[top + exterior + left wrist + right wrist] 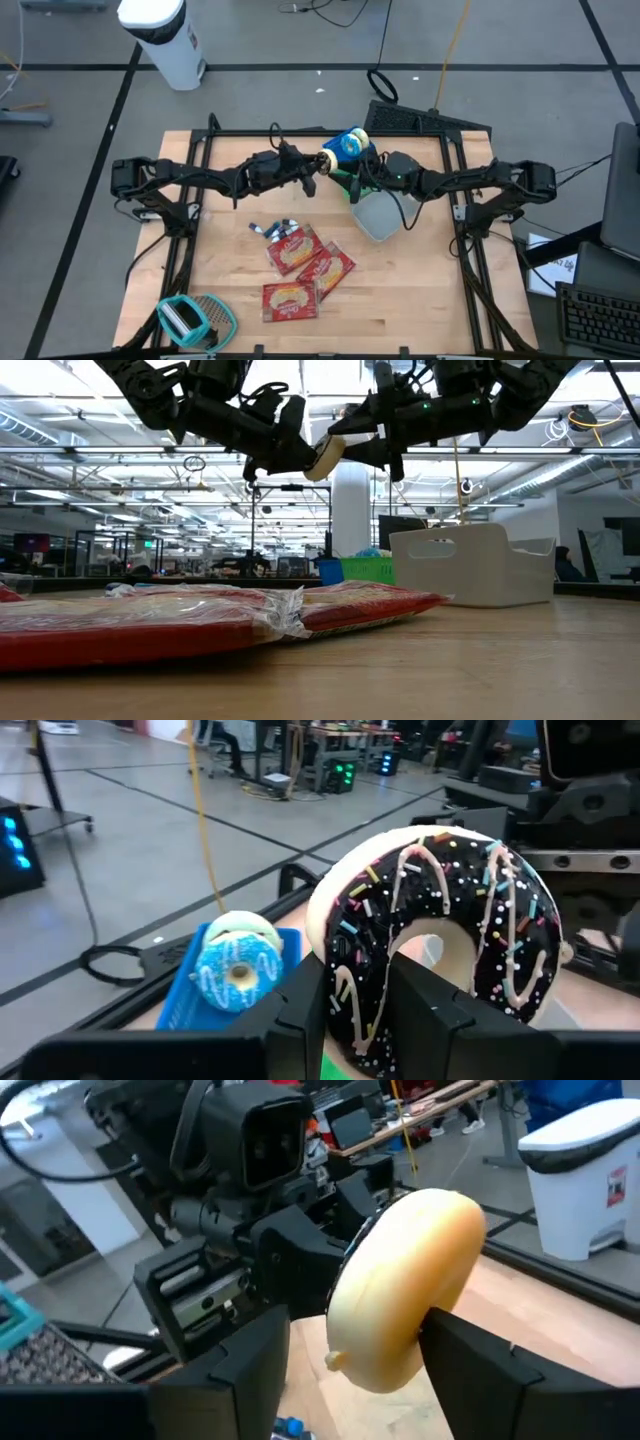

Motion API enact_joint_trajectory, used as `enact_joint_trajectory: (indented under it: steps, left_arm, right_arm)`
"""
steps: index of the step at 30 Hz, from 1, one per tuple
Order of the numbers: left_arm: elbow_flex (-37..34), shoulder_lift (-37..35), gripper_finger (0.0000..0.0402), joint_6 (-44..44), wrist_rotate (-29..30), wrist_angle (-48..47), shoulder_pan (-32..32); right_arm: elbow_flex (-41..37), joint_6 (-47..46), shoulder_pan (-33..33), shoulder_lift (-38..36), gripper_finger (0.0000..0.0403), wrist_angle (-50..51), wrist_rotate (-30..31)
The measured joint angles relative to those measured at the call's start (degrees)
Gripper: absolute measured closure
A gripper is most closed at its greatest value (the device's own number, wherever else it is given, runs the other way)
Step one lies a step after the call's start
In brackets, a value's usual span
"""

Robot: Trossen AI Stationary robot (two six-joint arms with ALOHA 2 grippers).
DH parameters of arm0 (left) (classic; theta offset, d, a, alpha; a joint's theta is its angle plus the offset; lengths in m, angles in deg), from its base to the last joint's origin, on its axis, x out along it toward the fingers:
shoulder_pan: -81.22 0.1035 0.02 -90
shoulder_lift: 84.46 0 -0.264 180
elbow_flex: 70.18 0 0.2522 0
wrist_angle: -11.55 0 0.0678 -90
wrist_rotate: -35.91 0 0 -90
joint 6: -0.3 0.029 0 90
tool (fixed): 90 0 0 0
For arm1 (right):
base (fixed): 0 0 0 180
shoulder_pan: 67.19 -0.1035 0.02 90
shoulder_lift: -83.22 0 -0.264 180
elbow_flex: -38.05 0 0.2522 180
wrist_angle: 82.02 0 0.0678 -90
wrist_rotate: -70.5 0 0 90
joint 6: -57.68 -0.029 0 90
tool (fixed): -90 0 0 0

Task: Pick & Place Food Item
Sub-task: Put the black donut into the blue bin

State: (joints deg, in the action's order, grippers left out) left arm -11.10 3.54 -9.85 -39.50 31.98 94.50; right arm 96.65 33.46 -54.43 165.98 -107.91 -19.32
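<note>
Chocolate-iced sprinkled doughnut (440,940), pale underside.

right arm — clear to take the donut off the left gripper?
Probably yes: the donut sits between the right gripper fingers, which stand open either side of it. The left gripper grips the opposite side; nothing else intervenes.

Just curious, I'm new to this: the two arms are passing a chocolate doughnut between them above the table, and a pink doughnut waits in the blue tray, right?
Nearly. The waiting doughnut in the blue tray has blue icing, not pink, as the left wrist view shows. The chocolate doughnut is indeed between both arms.
</note>
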Motion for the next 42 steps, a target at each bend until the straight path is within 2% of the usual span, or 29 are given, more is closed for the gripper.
enact_joint_trajectory:
  steps: [7,22,31,42]
  left_arm:
    - [0.00,0.02,0.0309,-0.02,4.89,-0.28,0.04]
    - [-0.02,0.07,0.0309,-0.23,5.20,0.55,-1.49]
    - [-0.02,0.09,0.0309,6.74,8.47,2.99,-4.63]
    - [-0.02,0.09,0.0309,7.30,8.46,2.91,-4.68]
  right_arm:
    - [0.00,-0.28,0.43,-0.10,0.0214,-0.03,6.11]
    - [0.07,-0.19,0.69,0.66,0.0215,0.79,5.79]
    - [0.09,0.03,0.67,0.85,0.0219,0.39,5.49]
    - [0.09,0.93,0.64,0.85,0.0296,0.65,5.49]
